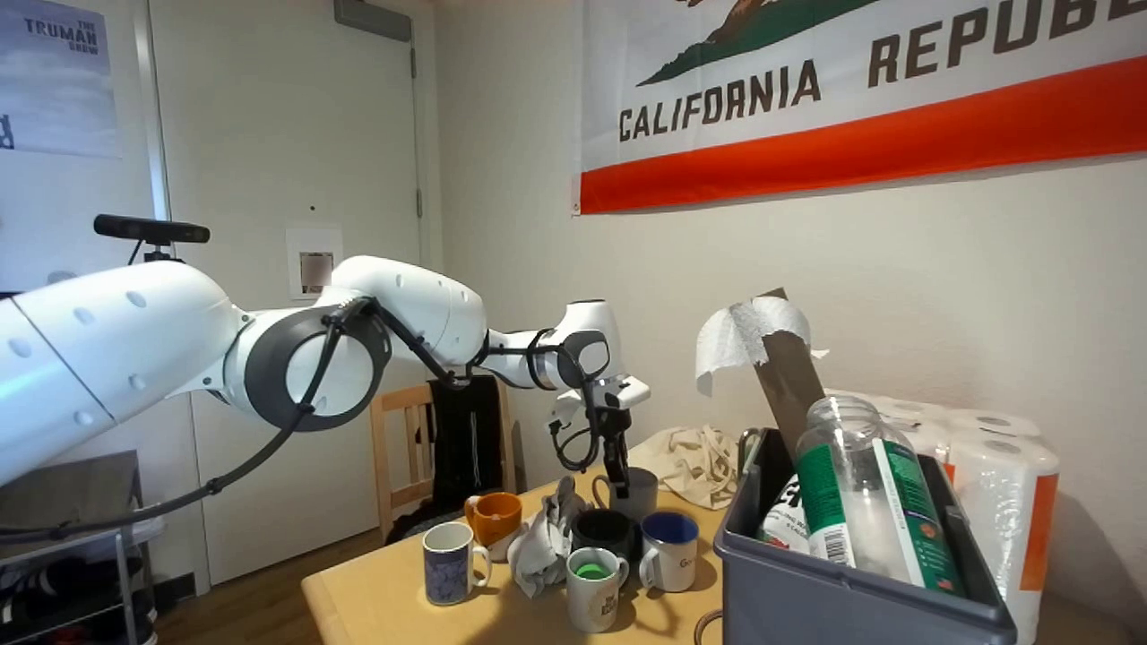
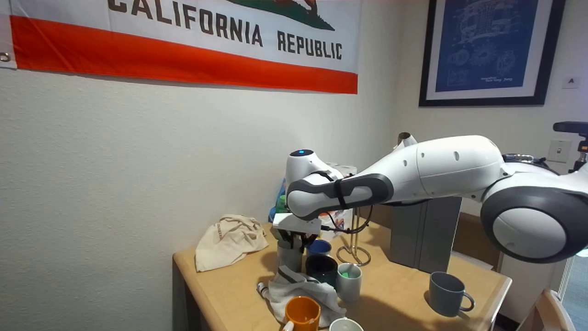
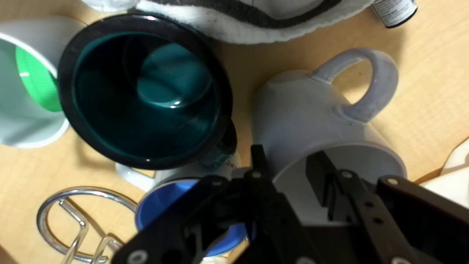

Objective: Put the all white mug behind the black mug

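Table point(image 1: 376, 587) is pretty crowded. In an exterior view the all white mug point(image 1: 638, 494) is standing upright on the far side of the black mug point(image 1: 602, 533), and the wrist view shows a little gap between the two, so they're close but not touching. The end effector point(image 3: 287, 159) is right down at the white one's rim, jaws partly open: one dips inside the mug, the other's outside it, on the side facing the black one. Can't really tell if either jaw is touching ceramic. Right of the black mug there's a blue-inside mug point(image 1: 668, 564), a printed mug point(image 1: 591, 607) with something green point(image 1: 590, 571) inside is on the near side, and a rumpled cloth point(image 1: 538, 551) is on the left. Orange mug point(image 1: 497, 517) and blue-patterned mug point(image 1: 446, 569) are further left. Grey mug point(image 2: 444, 296) sits well apart on the right in an exterior view.
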`<state>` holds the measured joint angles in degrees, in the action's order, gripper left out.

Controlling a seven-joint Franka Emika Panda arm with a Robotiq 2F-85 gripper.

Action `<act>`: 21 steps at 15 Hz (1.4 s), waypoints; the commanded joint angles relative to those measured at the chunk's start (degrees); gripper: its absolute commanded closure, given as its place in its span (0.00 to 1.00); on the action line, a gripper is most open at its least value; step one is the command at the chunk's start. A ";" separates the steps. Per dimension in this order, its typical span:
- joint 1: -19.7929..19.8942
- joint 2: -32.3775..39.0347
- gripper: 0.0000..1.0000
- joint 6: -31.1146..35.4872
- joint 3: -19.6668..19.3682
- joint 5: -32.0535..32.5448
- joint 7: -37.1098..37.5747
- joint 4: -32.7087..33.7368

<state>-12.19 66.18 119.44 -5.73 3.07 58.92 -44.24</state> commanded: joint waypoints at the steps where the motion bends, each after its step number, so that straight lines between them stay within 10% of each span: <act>1: -0.01 -0.18 0.31 -3.88 -0.15 -0.31 1.16 2.76; 6: -0.85 -2.21 0.00 -9.61 0.12 0.09 -0.41 4.91; 21: -4.72 -25.16 0.00 -30.00 0.95 0.11 -10.61 -5.14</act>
<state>-16.64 48.56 90.85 -5.01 3.21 49.41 -40.40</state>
